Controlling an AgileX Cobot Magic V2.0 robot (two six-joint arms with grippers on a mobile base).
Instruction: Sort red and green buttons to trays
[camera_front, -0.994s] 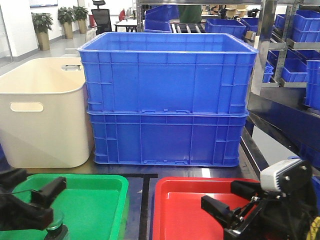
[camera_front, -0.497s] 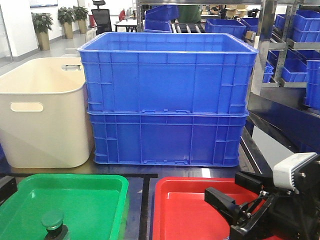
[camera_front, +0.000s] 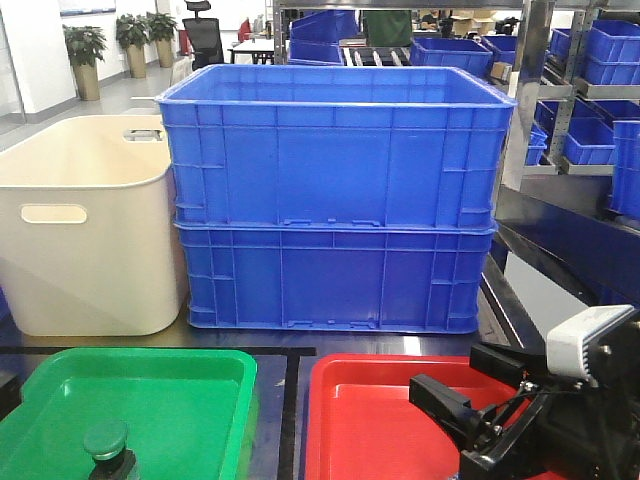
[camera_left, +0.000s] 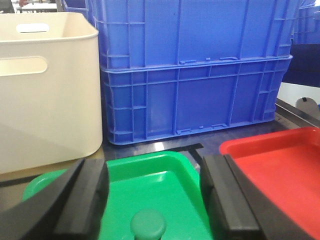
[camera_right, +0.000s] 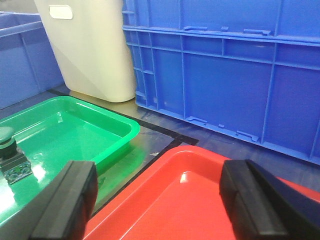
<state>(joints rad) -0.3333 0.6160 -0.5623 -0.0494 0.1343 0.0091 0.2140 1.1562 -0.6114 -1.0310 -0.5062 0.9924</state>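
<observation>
The small green domed push-button on its black base (camera_front: 107, 447) stands upright inside the shallow glossy bright green plastic tray (camera_front: 215, 368), near that tray's front edge. The left pincer (camera_left: 150, 200) is open, its two black fingers (camera_left: 85, 192) spread wide with nothing between them. In the left wrist view the green cap sits low and centred between those fingers, just below and ahead of them, so this arm is by far the nearer to it.

The shallow glossy bright red plastic tray (camera_front: 345, 385) lies just beside the green one, a dark strip of bench (camera_front: 285, 400) between them. The right pincer (camera_right: 160, 200) hangs over the red tray, also open and empty. From the right wrist view the green button lies well off to the pincer's left, across the gap.

No red button shows in any view, and the visible part of the red tray's floor is bare. The green half looks settled; the coming move likely turns on finding the red button.
</observation>
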